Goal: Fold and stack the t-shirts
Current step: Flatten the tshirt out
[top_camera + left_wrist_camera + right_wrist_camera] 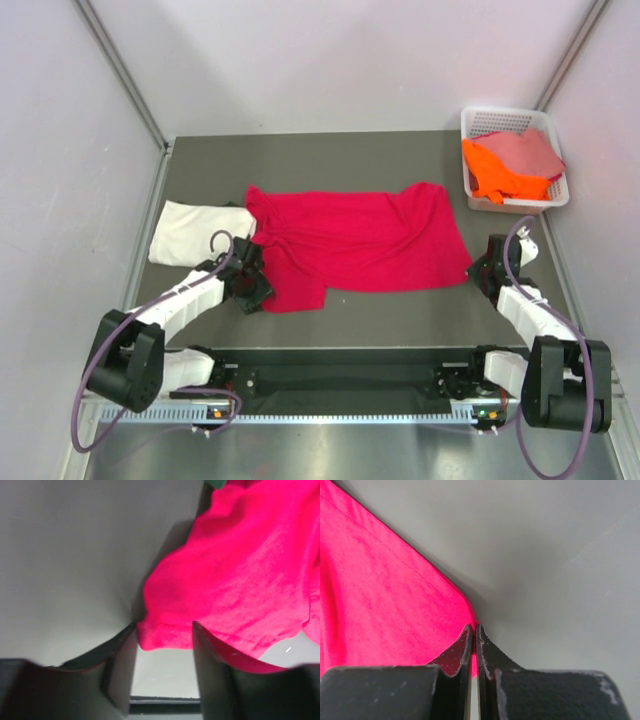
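A crimson-red t-shirt (360, 238) lies spread across the middle of the table. My left gripper (250, 283) is open at its near-left corner; in the left wrist view the red hem (165, 637) sits between the two fingers (212, 665), not pinched. My right gripper (487, 268) is shut on the shirt's near-right corner, and in the right wrist view the red cloth (385, 595) runs into the closed fingertips (468, 640). A folded cream-white t-shirt (192, 233) lies at the left. Orange (498, 172) and dusty pink (525, 150) t-shirts lie in the basket.
A white plastic lattice basket (480, 121) stands at the back right corner. Grey walls close in the table on the left, back and right. The arm bases sit on a rail at the near edge.
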Motion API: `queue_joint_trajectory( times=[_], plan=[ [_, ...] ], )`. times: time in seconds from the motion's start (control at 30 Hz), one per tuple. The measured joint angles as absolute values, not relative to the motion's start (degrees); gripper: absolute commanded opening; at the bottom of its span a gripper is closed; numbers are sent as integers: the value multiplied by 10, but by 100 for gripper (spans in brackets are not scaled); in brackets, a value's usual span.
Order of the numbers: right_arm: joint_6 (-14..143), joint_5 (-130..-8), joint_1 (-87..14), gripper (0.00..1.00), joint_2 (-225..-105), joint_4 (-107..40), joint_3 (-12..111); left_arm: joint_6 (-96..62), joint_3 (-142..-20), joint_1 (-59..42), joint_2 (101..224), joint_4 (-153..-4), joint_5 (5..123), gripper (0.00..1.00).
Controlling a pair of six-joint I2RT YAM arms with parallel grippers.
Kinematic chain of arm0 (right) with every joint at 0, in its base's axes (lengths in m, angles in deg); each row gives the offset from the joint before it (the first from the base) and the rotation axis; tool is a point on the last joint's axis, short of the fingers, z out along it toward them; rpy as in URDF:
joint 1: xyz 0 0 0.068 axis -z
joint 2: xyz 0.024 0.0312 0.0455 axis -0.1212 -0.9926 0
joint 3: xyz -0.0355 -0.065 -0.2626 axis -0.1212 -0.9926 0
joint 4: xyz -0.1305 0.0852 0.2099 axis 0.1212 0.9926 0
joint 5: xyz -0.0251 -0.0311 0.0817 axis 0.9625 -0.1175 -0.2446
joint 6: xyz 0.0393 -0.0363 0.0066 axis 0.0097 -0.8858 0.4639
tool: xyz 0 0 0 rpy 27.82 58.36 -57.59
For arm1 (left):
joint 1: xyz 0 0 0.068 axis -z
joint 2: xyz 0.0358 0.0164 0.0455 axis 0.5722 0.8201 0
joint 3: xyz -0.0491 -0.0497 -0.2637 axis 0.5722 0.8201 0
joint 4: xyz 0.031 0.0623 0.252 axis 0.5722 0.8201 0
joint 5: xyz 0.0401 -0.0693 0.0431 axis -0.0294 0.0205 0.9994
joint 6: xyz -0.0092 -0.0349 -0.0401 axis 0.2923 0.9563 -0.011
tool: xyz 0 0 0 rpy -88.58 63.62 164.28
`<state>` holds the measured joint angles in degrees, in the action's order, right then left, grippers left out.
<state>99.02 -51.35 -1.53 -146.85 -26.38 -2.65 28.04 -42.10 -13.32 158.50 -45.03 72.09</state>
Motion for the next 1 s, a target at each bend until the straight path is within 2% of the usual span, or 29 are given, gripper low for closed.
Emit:
queue_joint_trajectory(
  times=[0.03,0.07,0.17,0.2,0.23,0.53,0.7,1.0],
  plan=[
    [990,-514,-15,0,-1467,-264,-27,286,-418,-132,1583,-455,726,48],
    [990,-514,-15,0,-1465,-264,-28,290,-415,-132,1580,-459,728,43],
    [990,-514,-15,0,-1457,-265,-30,307,-403,-131,1571,-471,746,24],
    [990,-514,-15,0,-1456,-266,-30,312,-401,-131,1570,-474,751,8],
    [990,-514,-15,0,-1455,-267,-30,318,-400,-131,1570,-476,758,0],
    [989,-516,-15,0,-1449,-268,-31,325,-407,-129,1576,-479,780,0],
    [981,-529,-15,0,-1440,-268,-31,312,-416,-129,1563,-432,795,0],
    [956,-631,-26,0,-1398,-283,-3,271,-614,-136,1587,-368,819,0]
  ],
)
